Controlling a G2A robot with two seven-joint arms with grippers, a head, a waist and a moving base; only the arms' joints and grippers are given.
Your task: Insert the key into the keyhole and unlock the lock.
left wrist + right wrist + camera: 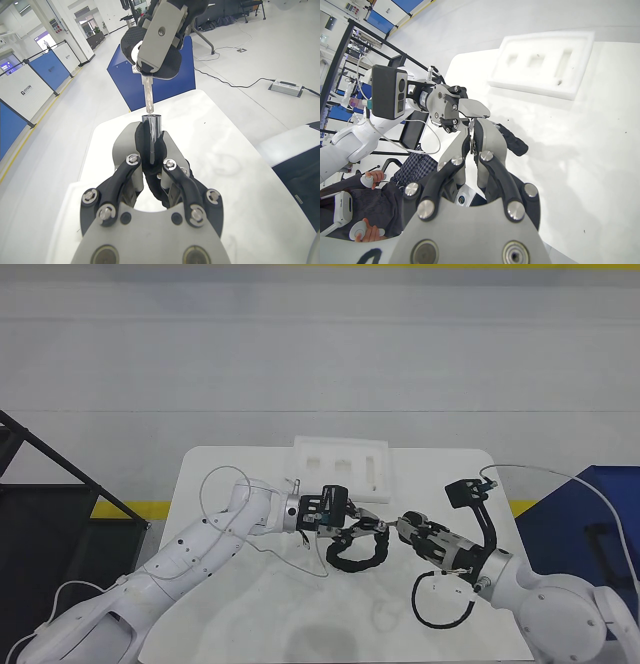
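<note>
Left gripper (pixel 149 140) is closed firm on the lock (pixel 153 126), its keyhole (pixel 151 116) pointing out over the table (pixel 225 140), & right gripper (pixel 150 68) pinches the key (pixel 149 95) by its head w/ tip just before the hole, lined up probably for a straight push.

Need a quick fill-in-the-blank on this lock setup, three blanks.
The right claw is shut on the ___. The left claw is shut on the lock, whose ___ is not yet entered. The foam tray has ___ recesses.
Missing: key, keyhole, three.
</note>
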